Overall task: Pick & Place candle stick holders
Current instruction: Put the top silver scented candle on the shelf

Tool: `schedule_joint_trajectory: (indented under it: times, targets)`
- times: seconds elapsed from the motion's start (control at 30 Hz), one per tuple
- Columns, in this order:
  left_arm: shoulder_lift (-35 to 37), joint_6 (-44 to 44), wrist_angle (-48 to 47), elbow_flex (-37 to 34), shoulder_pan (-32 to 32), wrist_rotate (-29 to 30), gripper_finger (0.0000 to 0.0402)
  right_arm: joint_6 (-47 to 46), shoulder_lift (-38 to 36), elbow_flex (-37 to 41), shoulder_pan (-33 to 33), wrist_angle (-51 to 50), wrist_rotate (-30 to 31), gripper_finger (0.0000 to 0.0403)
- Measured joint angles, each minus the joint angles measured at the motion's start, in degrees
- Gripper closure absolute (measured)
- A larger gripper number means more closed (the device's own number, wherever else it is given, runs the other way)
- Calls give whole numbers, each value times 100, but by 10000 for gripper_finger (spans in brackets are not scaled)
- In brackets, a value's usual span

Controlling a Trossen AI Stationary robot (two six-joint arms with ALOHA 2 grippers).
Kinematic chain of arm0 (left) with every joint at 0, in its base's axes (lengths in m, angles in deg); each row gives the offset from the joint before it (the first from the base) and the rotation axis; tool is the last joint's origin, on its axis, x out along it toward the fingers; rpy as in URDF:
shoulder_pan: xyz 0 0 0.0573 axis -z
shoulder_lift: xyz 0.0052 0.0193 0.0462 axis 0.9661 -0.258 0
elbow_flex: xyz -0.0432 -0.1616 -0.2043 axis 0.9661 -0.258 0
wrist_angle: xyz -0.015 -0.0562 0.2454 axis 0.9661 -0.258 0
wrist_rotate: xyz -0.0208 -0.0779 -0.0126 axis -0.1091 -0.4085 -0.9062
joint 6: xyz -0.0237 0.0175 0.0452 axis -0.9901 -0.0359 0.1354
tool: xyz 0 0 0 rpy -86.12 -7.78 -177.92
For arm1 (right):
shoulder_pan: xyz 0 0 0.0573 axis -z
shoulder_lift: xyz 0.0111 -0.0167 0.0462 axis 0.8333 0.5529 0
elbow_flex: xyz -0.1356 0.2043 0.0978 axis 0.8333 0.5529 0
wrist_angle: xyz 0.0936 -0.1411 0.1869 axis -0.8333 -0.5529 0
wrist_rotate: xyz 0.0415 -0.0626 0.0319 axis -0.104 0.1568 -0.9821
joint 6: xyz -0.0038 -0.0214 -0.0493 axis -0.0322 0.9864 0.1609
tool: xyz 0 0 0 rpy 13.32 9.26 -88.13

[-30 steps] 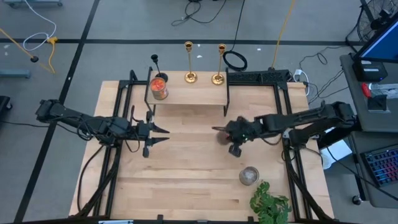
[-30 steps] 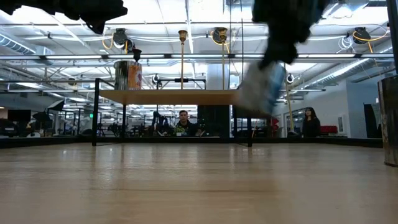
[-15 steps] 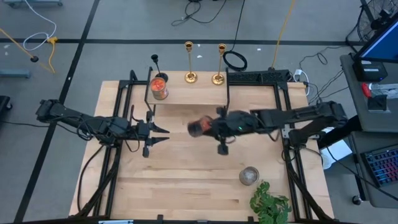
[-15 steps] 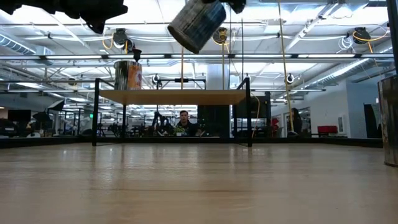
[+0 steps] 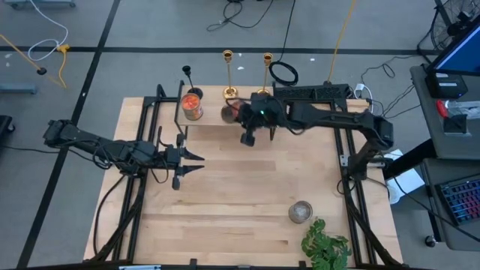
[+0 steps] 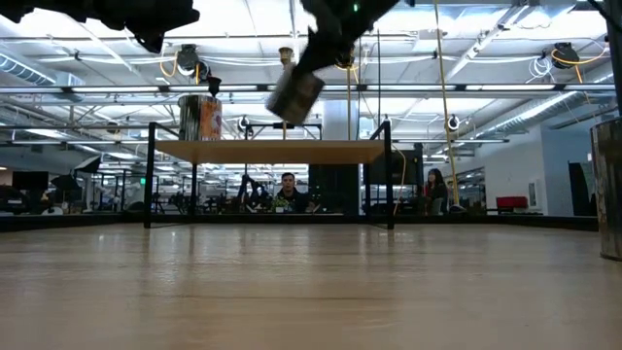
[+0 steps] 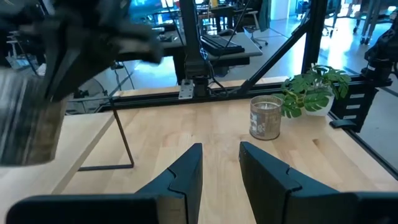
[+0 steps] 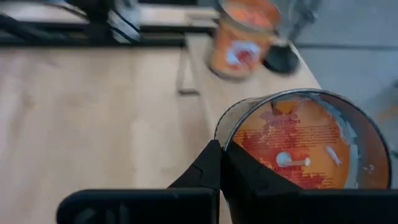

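Two gold candlestick holders (image 5: pixel 228 73) (image 5: pixel 266 69) and a shorter black one (image 5: pixel 187 75) stand on their round bases on the raised wooden shelf (image 5: pixel 225 117) at the table's far side. My right gripper (image 5: pixel 241 114) is over the shelf, shut on a glass jar with red-orange fill (image 5: pixel 229 112), just in front of the left gold holder. The jar also shows in the low view (image 6: pixel 294 92), tilted above the shelf top. My left gripper (image 5: pixel 196 156) is open and empty over the table's left middle, and also shows in its wrist view (image 7: pixel 219 163). My right gripper holds the jar by its rim wall (image 8: pixel 219 144), which stands between the two fingers, one finger (image 8: pixel 244 177) inside the mouth and one outside. The jar is lifted clear of the shelf and tilted, its open mouth turned toward the gripper.
A second red-orange jar (image 5: pixel 192 105) stands on the shelf's left end next to the black holder. A grey-fill jar (image 5: pixel 301 211) and a green plant (image 5: pixel 324 244) stand at the table's near right. Black frame rails run along both table sides. People show in the room beyond.
My right gripper has gone from the table's middle right toward the far edge and to the left, rising to the shelf with the jar in its hold. The jar stays lifted and tilted.
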Motion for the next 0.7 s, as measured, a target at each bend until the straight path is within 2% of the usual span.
schedule_joint_trajectory:
  times: [0.23, 0.53, 0.7]
  targets:
    - [-2, 7, -39, 0, 0, 0, 289, 77, 318, 7, 345, 4, -32, 402]
    - [-2, 6, -42, 0, 0, 0, 289, 91, 337, 4, 446, 238, -451, 397]
    - [-1, 0, -42, 0, 0, 0, 289, 95, 335, 4, 512, 295, -473, 385]
